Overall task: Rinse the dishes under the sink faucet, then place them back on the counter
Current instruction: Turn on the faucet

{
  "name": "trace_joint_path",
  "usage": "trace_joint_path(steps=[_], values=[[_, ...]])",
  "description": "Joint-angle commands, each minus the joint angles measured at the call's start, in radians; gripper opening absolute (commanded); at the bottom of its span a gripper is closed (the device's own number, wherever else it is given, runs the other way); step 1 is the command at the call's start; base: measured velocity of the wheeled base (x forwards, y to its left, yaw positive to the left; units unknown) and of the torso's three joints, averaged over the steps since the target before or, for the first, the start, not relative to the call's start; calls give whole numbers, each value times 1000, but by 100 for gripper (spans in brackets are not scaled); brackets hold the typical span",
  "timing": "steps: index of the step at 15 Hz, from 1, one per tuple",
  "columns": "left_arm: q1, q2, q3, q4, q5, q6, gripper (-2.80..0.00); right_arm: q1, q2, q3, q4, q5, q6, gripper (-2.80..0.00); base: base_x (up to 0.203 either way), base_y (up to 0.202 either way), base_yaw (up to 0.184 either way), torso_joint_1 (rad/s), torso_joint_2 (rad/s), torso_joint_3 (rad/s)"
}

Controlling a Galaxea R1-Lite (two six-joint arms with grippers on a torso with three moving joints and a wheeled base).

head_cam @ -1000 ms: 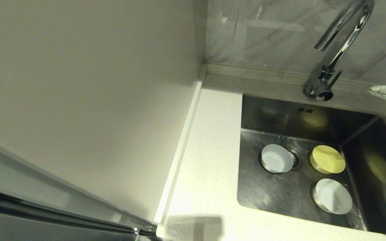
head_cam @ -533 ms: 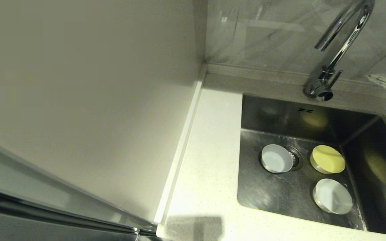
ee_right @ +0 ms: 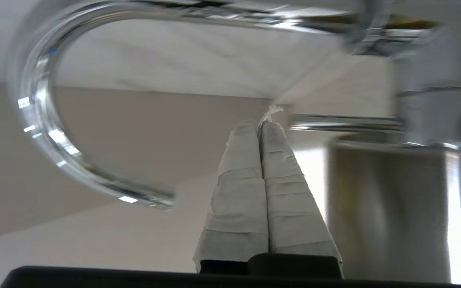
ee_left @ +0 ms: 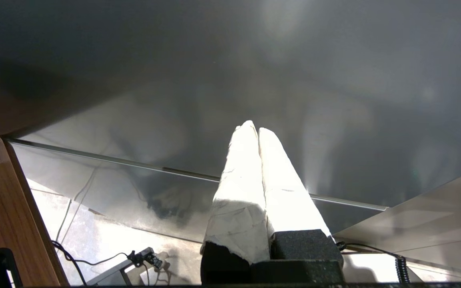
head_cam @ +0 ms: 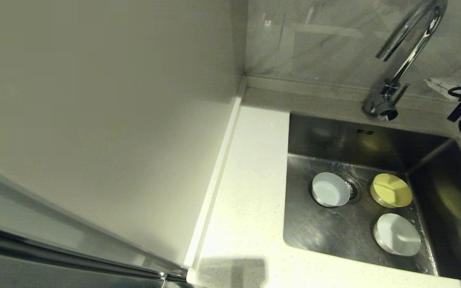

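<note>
Beige wall panel point(head_cam: 94, 120) fills frame left; grey marbled backsplash point(head_cam: 314, 44) upper centre; metal rail point(head_cam: 74, 260) lower left.

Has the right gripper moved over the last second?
Yes. In the head view the right gripper, fingers shut, has come leftward along the back of the counter toward the faucet.

Right gripper point(ee_right: 259, 127): centre of frame, tape-wrapped fingers point(ee_right: 240, 192) pressed together, tips touching.
Faucet point(ee_right: 38, 120): chrome gooseneck arching from the top edge down the left side, spout end at lower left of centre.
Faucet lever point(ee_right: 344, 119): thin horizontal bar at right of centre, just beside the fingertips.
</note>
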Motion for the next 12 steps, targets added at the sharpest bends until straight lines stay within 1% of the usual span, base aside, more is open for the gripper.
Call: trace_joint_path(steps=[1, 2, 3, 8, 12], values=[[0, -1, 3, 0, 0, 0, -280, 19, 36, 3, -127, 5, 81, -280, 0, 0, 0, 0, 0, 0], [0, 0, 3, 0, 0, 0, -280, 28, 46, 8, -176, 3, 109, -280, 0, 0, 0, 0, 0, 0], [-1, -2, 3, 0, 0, 0, -280, 35, 54, 16, -202, 3, 116, -280, 0, 0, 0, 0, 0, 0], [0, -2, 3, 0, 0, 0, -280, 69, 88, 11, -215, 4, 113, -280, 0, 0, 0, 0, 0, 0], [0, 0, 3, 0, 0, 0, -280, 80, 120, -4, -248, 2, 110, -280, 0, 0, 0, 0, 0, 0]])
